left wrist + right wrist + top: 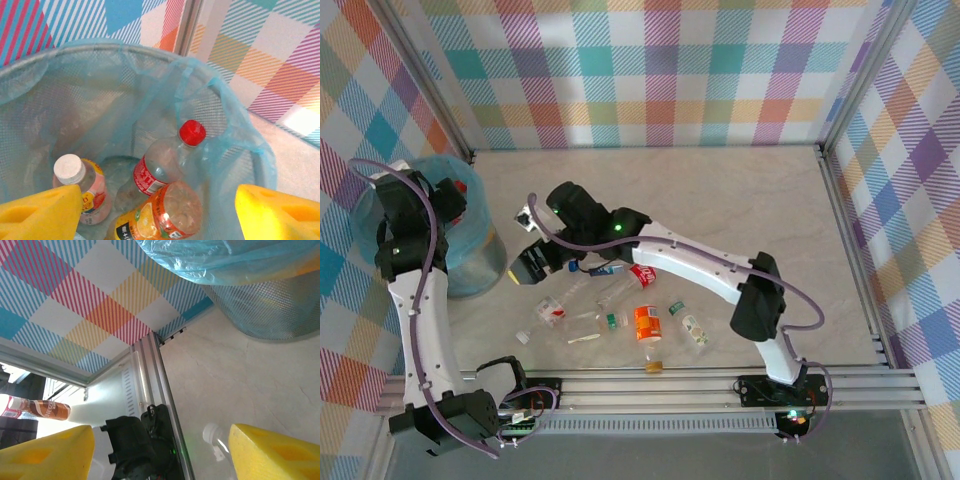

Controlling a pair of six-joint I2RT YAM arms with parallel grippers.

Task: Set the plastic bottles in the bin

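Observation:
The bin, grey mesh lined with a teal-blue bag, stands at the table's left. My left gripper hangs open over its mouth. Looking in from the left wrist, a clear red-capped bottle, a pink white-capped bottle and an orange bottle lie inside, below the open left gripper. My right gripper is open just right of the bin, high over the table, holding nothing. A clear white-capped bottle lies below the right gripper. Several more bottles lie scattered near the front, among them an orange-labelled bottle.
An aluminium rail runs along the near edge with both arm bases on it. Plaid walls enclose the table on three sides. The bin wall rises close beyond my right fingers. Bare marble tabletop stretches across the back and right.

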